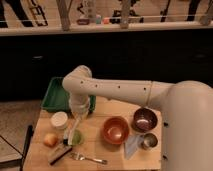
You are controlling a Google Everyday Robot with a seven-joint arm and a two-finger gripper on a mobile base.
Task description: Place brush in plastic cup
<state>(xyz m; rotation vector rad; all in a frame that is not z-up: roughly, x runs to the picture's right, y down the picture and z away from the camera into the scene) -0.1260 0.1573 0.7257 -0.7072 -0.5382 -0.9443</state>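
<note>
The small light-green plastic cup (76, 138) stands on the wooden table (95, 145) near its front left. My gripper (76, 126) hangs straight down from the white arm, well above the cup's rim. A slim pale handle, the brush (69, 136), slants from under the gripper down past the cup's left rim. Its dark head is hidden. I cannot tell whether the brush is inside the cup or beside it.
A white cup (59, 120) and an orange fruit (50, 140) stand left of the green cup. A wooden scrubber (59, 154) and a metal fork (91, 159) lie in front. A red-brown bowl (116, 130), dark bowl (145, 120), metal cup (147, 141) and green tray (56, 95) are nearby.
</note>
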